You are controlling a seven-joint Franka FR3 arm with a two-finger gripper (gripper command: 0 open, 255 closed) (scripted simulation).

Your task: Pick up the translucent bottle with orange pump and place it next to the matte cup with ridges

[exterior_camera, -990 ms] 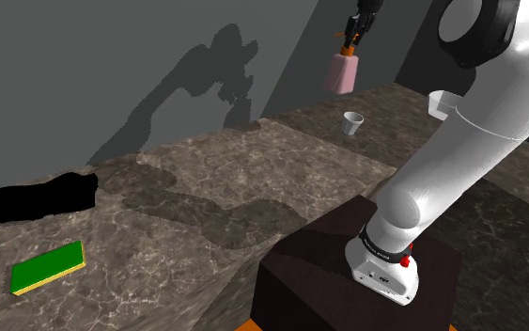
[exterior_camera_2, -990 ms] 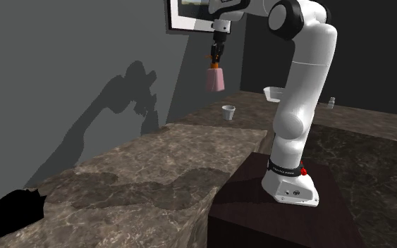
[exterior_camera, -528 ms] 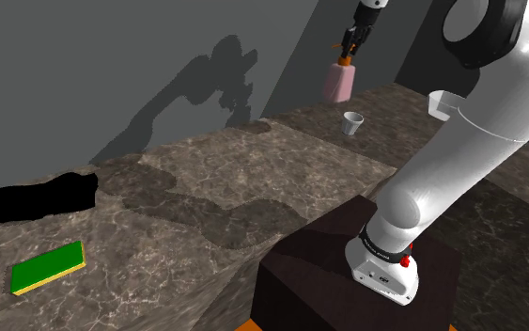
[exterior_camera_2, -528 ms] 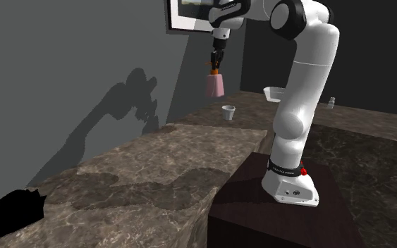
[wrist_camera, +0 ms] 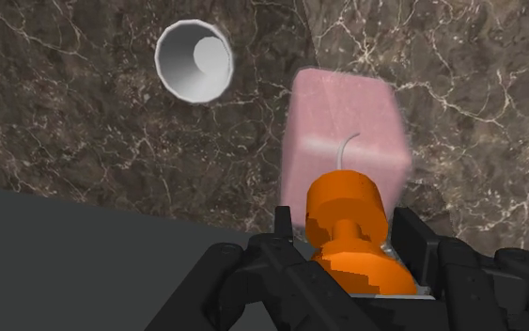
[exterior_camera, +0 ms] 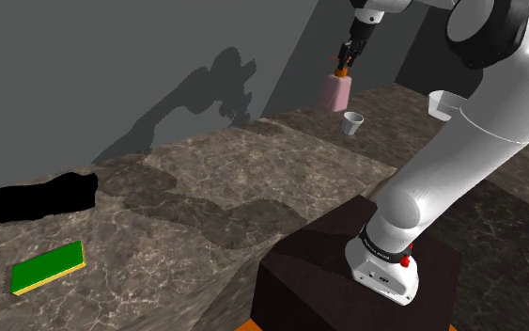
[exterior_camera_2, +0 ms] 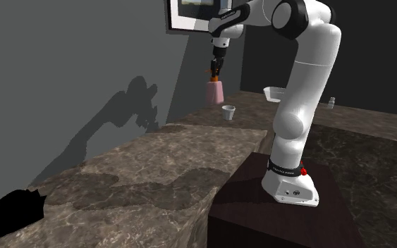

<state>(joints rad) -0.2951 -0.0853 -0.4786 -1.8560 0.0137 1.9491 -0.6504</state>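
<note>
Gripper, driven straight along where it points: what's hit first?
Likely the marble counter, met by the held pink bottle below the gripper; the white cup sits off to the side.

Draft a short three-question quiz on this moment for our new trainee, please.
1. True or false: the claw is shut on the orange pump of the pink bottle.
2. How does the bottle sit relative to the pale cup? A: inside it. B: apart from it, hanging upright from the claw. C: lying across its rim.
3. What colour is the top face of the flat block at the shoulder view's lower left?

Key: 1 true; 2 B; 3 green.
</note>
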